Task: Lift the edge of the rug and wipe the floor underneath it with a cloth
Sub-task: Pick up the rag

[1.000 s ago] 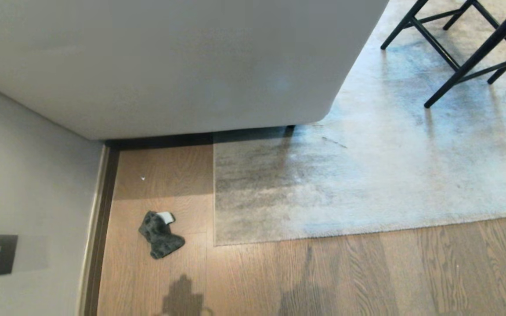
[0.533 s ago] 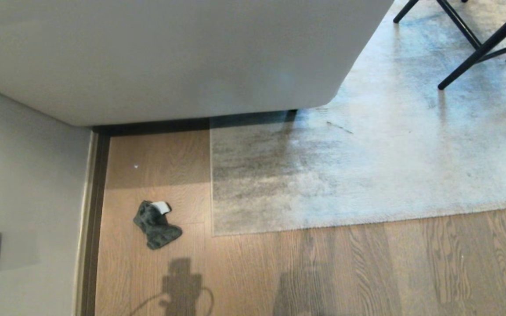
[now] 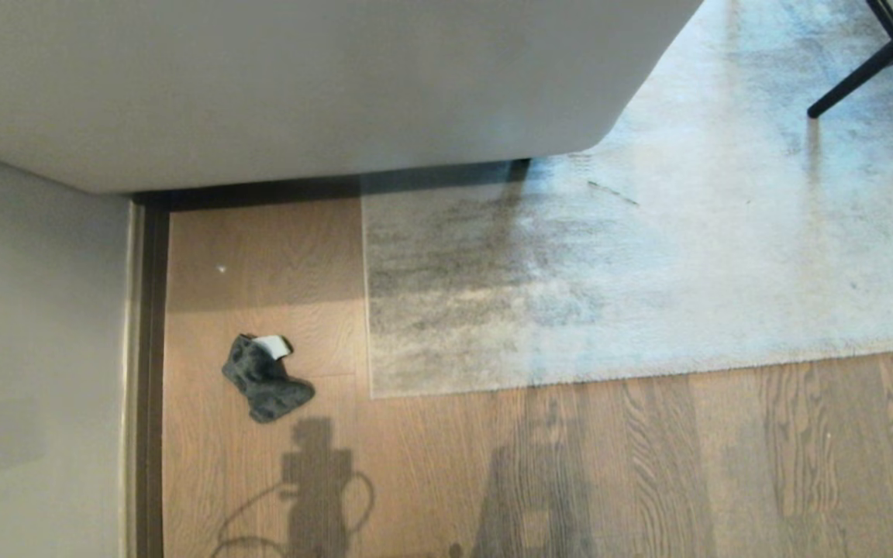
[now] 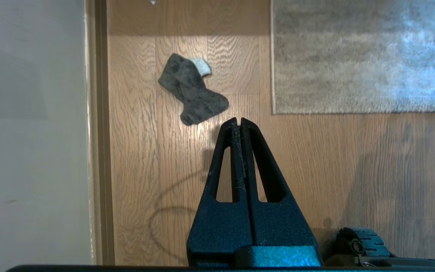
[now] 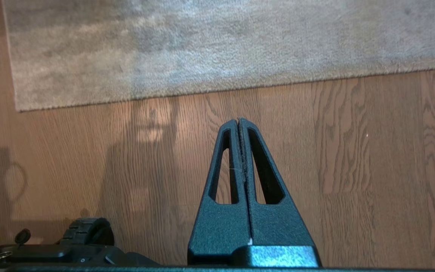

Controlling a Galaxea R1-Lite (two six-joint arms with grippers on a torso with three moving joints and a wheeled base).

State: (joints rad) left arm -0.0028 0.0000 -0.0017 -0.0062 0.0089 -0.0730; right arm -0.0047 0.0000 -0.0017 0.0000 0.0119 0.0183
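Along the left edge of my head view runs a plain grey wall (image 3: pixel 36 325), with a dark brown skirting strip (image 3: pixel 153 372) at its foot. Just right of that, in the lower left of the frame, the small dark grey terry cloth (image 3: pixel 264 380) lies crumpled on the warm brown wood-grain plank floor (image 3: pixel 648 465), one lighter grey corner turned up at its top. It sits apart from the rug, with a strip of bare plank between them. Across the upper left and centre hangs a large pale grey smooth-sided piece of furniture (image 3: pixel 299 85). Further right, the straight border and square corner of the pale grey mottled short-pile rug edge (image 3: pixel 373 391) lie flat on the planks near the frame's centre, and the rug spreads to the right edge. A thin black furniture leg (image 3: pixel 873 66) stands on it at upper right. My left gripper (image 4: pixel 239 121) hangs above bare floor near the cloth, fingers pressed together, holding nothing. My right gripper (image 5: pixel 239 121) hangs over planks just short of the rug's border, likewise closed and empty.
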